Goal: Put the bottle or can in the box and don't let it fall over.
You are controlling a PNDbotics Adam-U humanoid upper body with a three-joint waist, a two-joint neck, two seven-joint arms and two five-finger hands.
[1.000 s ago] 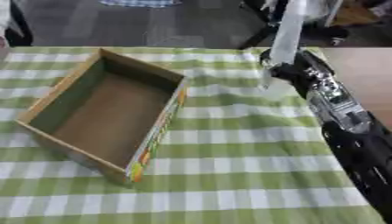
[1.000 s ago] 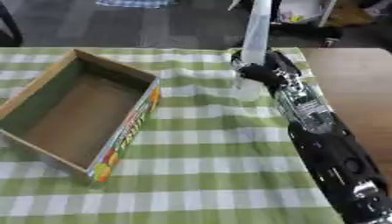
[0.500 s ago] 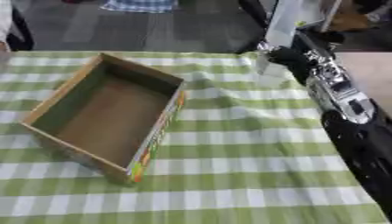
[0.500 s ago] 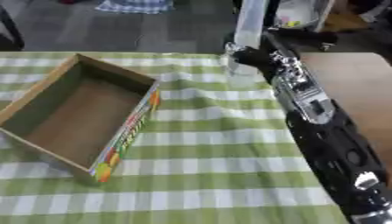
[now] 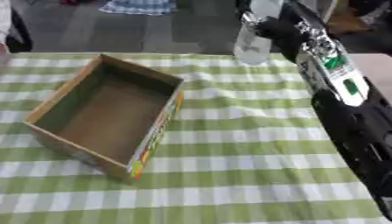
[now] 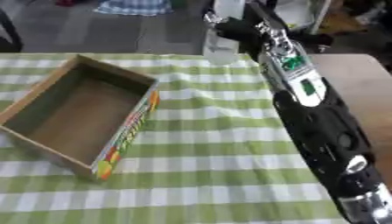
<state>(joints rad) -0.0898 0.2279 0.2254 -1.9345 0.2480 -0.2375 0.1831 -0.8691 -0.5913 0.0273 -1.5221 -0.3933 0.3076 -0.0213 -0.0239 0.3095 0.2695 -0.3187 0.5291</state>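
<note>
Green checked tablecloth (image 5: 229,131) under empty box (image 5: 107,113). Clear bottle (image 5: 253,37) now lifted, upright, carried nearer box's far right; right hand (image 5: 279,28) clasped round it. Lowering in remains.

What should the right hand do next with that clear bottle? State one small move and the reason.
Probably carry the bottle leftward, upright, until it is over the open box, before lowering. The right hand holds the bottle at the table's far edge, well right of the box, which stands empty on the checked cloth. Lowering here would miss the box.
</note>
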